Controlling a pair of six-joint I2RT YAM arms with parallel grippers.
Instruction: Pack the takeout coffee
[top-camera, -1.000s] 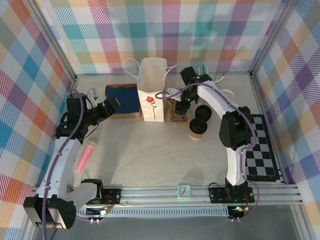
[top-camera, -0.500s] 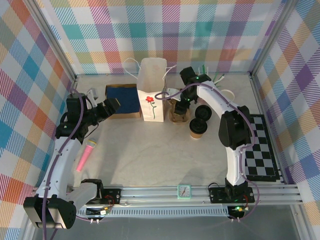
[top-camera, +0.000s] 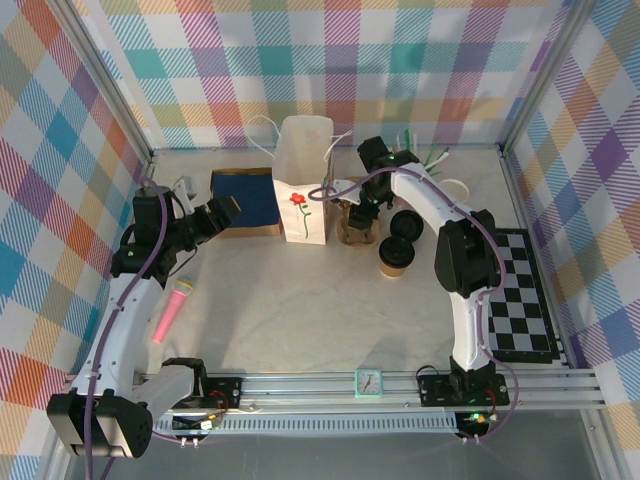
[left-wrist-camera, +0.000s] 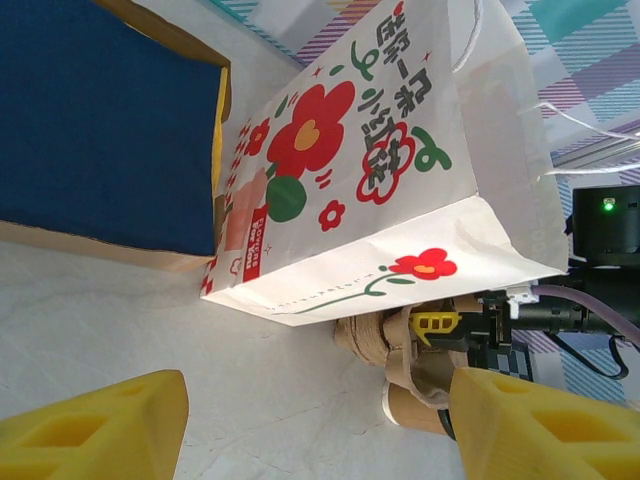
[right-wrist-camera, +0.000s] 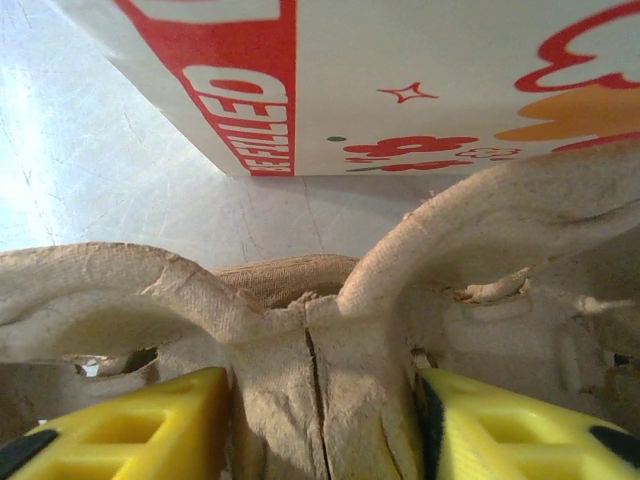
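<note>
The takeout coffee, a small brown cup with a black lid, stands upright on the table right of the white flowered bag; the left wrist view catches it behind the brown moulded cup tray. My right gripper reaches down into that tray beside the bag. Its yellow fingers press both sides of the tray's middle ridge. My left gripper hovers over the blue box, pointing at the bag, open with nothing between its fingers.
A round black lid lies just behind the coffee. A pink stick lies at the left. A checkered mat covers the right side, and a small teal clock sits at the front rail. Plaid walls close the back and sides.
My right gripper's fingers have closed in on the tray's ridge and the arm has shifted slightly left. The left arm has stayed still.
</note>
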